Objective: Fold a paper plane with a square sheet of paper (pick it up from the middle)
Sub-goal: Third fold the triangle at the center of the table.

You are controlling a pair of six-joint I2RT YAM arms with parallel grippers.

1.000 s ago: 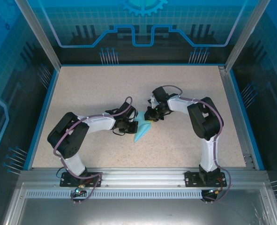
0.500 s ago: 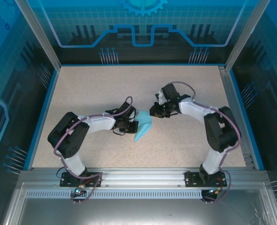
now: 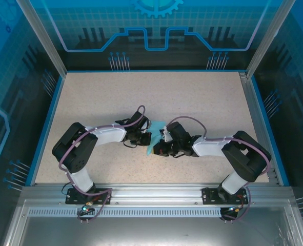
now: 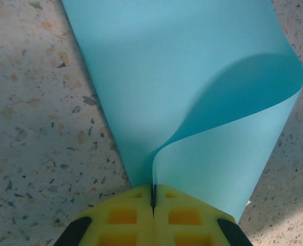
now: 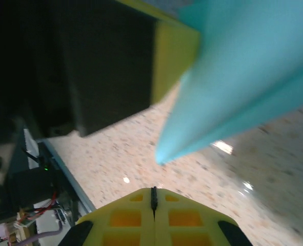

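The light blue sheet of paper, with one corner curled over, lies mid-table. My left gripper is shut on its edge. In the left wrist view the paper curls up from the table into the closed yellow fingertips. My right gripper sits low just right of the paper's near tip, shut and empty. The right wrist view shows the pointed tip hanging ahead of the closed right gripper, with the left gripper's finger behind it.
The speckled beige table has a blue rim on its left and a metal frame on its right. Both arms bend inward and meet at the middle. An aluminium rail runs along the near edge.
My right arm swung from the far side of the paper round to its near tip and rose a little, its jaws closing. The left gripper and the paper stayed put.
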